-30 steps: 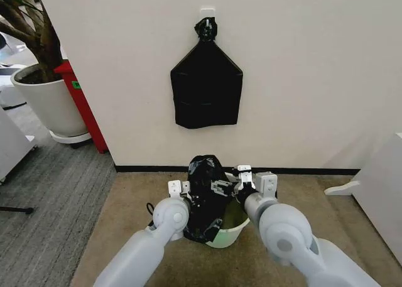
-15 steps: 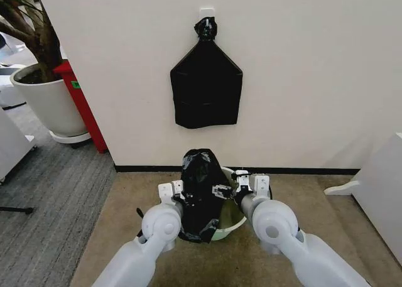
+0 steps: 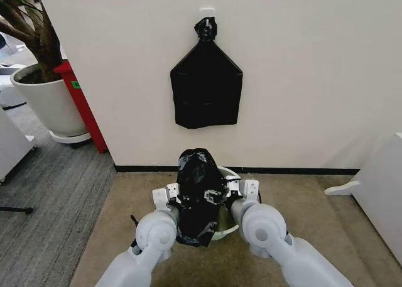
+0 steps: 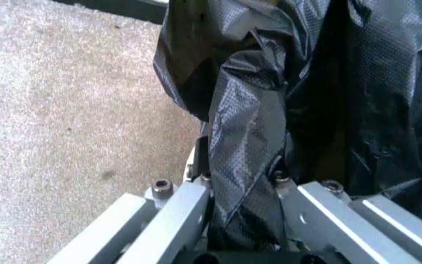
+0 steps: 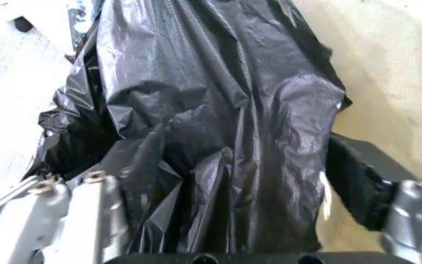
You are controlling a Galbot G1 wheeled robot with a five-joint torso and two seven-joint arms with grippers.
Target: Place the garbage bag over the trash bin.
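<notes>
**Bag held between both pincers above the bin**

The garbage bag [image 3: 198,196] hung as a rumpled black mass between the two pincers, its top bunched above them and its lower folds draped past them towards the floor. Just behind and below it sat the trash bin [image 3: 227,219], only part of its white rim and wall clear of the plastic on the right pincer's side.

The left pincer [image 4: 244,190] was closed onto a twisted fold of the bag, film pinched tight between its fingers [image 4: 178,212]. The right pincer [image 5: 226,209] had its jaws set wide, with a broad sheet of the bag lying between them; it could not be told whether they truly gripped it or merely bracketed it.

The mouth of the bag did not appear spread yet. To do this step well, I judge the two pincers should draw apart to open the mouth wider than the rim, then lower evenly so the film clears the lip all round. The thin plastic will likely slip or snag, so slow, level motion seems wise.

On the wall beyond the pincers hung a flat black bag bundle [image 3: 206,86].
</notes>
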